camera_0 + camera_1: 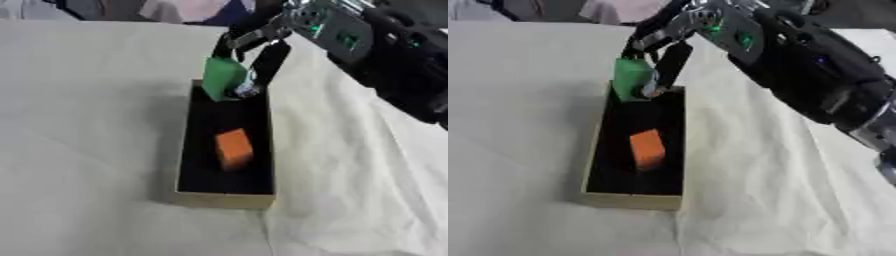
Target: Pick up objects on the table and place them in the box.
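A long narrow box (226,199) with tan walls and a black inside lies on the white cloth. An orange block (234,148) rests inside it near the middle. My right hand (262,47) reaches in from the upper right and hangs over the box's far end. Its fingers are curled round a green block. The green object is tilted just above the far rim. My left hand shows in neither view.
The white cloth (87,150) covers the table, with folds to the right of the box. My black right arm (815,75) fills the upper right. Dark and pale shapes lie along the far edge.
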Robot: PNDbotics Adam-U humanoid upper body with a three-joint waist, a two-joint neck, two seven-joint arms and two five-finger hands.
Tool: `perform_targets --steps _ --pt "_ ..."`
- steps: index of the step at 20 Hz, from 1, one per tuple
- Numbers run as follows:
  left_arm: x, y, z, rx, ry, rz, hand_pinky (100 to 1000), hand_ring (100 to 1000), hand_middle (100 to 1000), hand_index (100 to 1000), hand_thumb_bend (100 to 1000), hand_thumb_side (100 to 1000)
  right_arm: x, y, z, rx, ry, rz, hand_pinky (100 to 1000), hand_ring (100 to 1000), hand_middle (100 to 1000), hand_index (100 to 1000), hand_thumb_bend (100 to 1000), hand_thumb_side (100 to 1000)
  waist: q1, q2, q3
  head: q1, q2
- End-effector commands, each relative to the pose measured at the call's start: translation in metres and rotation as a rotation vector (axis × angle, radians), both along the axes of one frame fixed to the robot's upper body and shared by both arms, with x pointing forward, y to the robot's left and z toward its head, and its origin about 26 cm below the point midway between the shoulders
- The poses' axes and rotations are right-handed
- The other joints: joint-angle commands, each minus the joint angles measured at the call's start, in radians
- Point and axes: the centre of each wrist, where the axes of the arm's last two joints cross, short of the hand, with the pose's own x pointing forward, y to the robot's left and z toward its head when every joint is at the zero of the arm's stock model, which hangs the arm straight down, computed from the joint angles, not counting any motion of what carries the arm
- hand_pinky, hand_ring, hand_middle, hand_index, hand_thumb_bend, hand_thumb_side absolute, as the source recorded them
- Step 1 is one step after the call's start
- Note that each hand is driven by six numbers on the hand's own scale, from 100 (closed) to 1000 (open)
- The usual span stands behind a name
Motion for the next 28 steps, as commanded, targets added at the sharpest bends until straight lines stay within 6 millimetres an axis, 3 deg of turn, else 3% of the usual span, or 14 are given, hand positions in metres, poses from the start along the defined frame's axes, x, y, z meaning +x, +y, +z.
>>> perform_targets --steps 1,10,15,20,25,28 --pt "-0.002 -0.001 0.008 0.016 -0.024 -0.009 736 805 770 891 323 971 0.000 -0.005 0.014 -0.084 -0.030 0.082 794 879 840 917 171 680 0.005 -0.014 -0.001 0.000 0.005" --pt "-0.002 0.000 0.009 0.016 -0.025 -0.007 736 804 770 891 322 966 0.002 -0.007 0.004 -0.159 -0.054 0.153 875 948 889 945 324 546 0.003 -0.015 -0.001 0.001 0.005" --pt "-0.002 0.000 0.009 0.016 -0.026 -0.007 737 804 770 891 319 959 0.007 -0.011 -0.004 -0.204 -0.061 0.186 905 960 899 973 382 440 0.003 -0.016 0.000 -0.001 0.005" --pt "-0.002 0.000 0.009 0.016 -0.028 -0.007 737 804 769 891 319 957 0.011 -0.015 -0.006 -0.217 -0.065 0.188 902 950 890 980 395 406 0.004 -0.017 0.001 -0.001 0.005" --pt "-0.002 0.000 0.009 0.015 -0.028 -0.007 737 804 769 890 320 957 0.011 -0.020 0.000 -0.200 -0.081 0.169 893 945 881 972 398 424 0.005 -0.017 0.000 0.001 0.005" --pt "-0.002 0.000 0.009 0.015 -0.029 -0.004 737 804 769 891 321 956 0.006 -0.030 0.015 -0.173 -0.125 0.135 893 953 885 973 459 389 0.006 -0.018 -0.002 0.004 0.005"
